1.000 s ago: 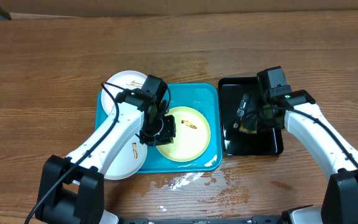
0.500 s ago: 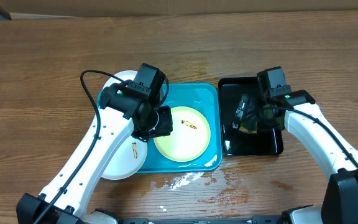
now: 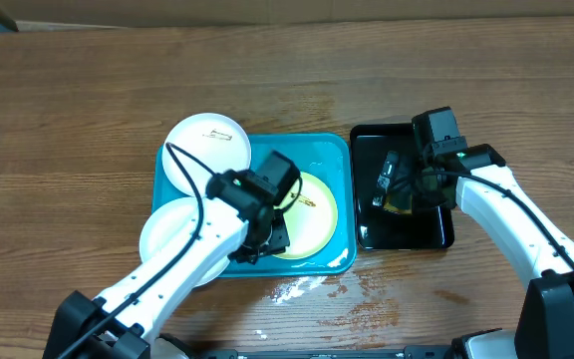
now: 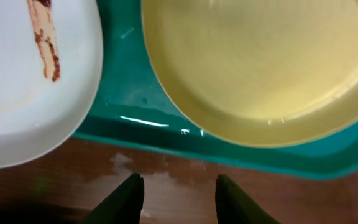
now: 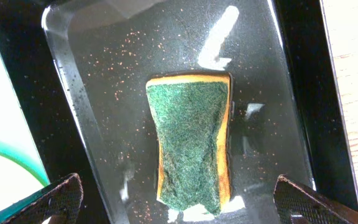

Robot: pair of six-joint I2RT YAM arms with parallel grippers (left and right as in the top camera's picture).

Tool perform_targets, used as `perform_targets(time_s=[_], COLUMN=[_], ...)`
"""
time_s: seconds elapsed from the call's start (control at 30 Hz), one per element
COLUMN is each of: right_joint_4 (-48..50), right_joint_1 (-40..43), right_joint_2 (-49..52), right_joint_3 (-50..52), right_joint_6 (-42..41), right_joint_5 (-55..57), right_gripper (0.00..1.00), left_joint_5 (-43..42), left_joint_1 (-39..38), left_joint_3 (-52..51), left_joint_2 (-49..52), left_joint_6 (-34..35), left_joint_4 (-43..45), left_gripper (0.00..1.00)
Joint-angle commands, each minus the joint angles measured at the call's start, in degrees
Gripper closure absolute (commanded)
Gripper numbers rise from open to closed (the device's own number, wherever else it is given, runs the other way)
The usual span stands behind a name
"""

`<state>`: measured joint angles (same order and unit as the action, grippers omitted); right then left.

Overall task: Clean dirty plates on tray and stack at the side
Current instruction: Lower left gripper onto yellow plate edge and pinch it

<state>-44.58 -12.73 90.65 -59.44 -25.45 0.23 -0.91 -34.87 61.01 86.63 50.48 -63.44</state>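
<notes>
The turquoise tray (image 3: 333, 152) holds a pale yellow-green plate (image 3: 313, 215) with a dark smudge. Two white plates overlap its left rim, one at the back (image 3: 207, 148) and one in front (image 3: 172, 239). My left gripper (image 3: 267, 237) hangs over the tray's near rim at the yellow plate's edge, open and empty. In the left wrist view its fingertips (image 4: 132, 190) stand above wet wood, with the yellow plate (image 4: 260, 68), the tray (image 4: 135, 115) and a brown-smeared white plate (image 4: 30, 81) ahead. My right gripper (image 5: 178, 186) is wide open above a green sponge (image 5: 191, 143).
The sponge lies in a glossy black tray (image 3: 436, 234) to the right of the turquoise one, wet and speckled in the right wrist view (image 5: 291, 93). A wet patch (image 3: 297, 289) spreads on the wooden table in front of the turquoise tray.
My left arm has swung from the yellow plate's left side to the tray's near rim, its jaws now closing. The front white plate is still partly covered. The right arm has stayed put.
</notes>
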Motion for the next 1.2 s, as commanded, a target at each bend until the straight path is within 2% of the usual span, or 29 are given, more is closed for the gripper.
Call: perform_targets(time_s=[0.0, 0.2, 0.3, 1.03, 1.17], right_joint_4=[0.3, 0.4, 0.4, 0.4, 0.4], right_joint_1=[0.3, 0.3, 0.3, 0.3, 0.3], right_joint_2=[-0.1, -0.1, -0.1, -0.1, -0.1], right_joint_3=[0.2, 0.2, 0.2, 0.2, 0.2], right_joint_6=[0.2, 0.2, 0.2, 0.2, 0.2], right_joint_5=[-0.1, -0.1, -0.1, 0.2, 0.2], right_gripper=[0.00, 0.00, 0.00, 0.00, 0.00], left_joint_5=[6.2, 4.2, 5.1, 3.8, 0.7], left_joint_1=[-0.4, -0.4, -0.4, 0.4, 3.2], left_joint_3=[-3.8, -10.9, -11.1, -12.2, -12.2], left_joint_2=[0.3, 0.3, 0.3, 3.2, 4.8], left_joint_6=[8.4, 8.9, 8.9, 10.4, 8.4], left_joint_4=[3.3, 15.3, 17.2, 19.0, 20.1], left_gripper=[0.64, 0.68, 0.69, 0.72, 0.77])
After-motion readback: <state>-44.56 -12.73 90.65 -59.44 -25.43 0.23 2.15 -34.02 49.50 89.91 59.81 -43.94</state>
